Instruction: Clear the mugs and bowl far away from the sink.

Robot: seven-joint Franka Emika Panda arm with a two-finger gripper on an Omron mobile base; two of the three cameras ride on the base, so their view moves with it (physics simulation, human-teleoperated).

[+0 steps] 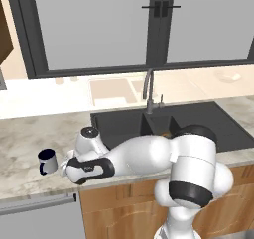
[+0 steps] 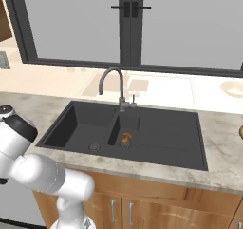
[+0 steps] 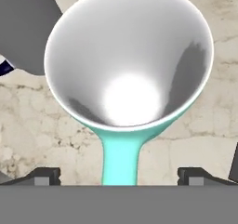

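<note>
Teal mug (image 3: 128,74) stands upright on the marbled counter (image 3: 28,125), mouth facing straight up at the hand camera, white inside showing. Its handle (image 3: 120,160) points toward the gripper (image 3: 119,175), running down between the two fingertips (image 3: 44,175). Jaws stand spread wide, one either side of the handle, touching nothing. Navy mug (image 1: 47,160) sits upright left of the black sink (image 1: 124,124), near the counter's front edge.

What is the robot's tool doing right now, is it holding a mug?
Tool: open, holding nothing; its fingertips stand apart on either side of the teal mug, over its handle.
</note>
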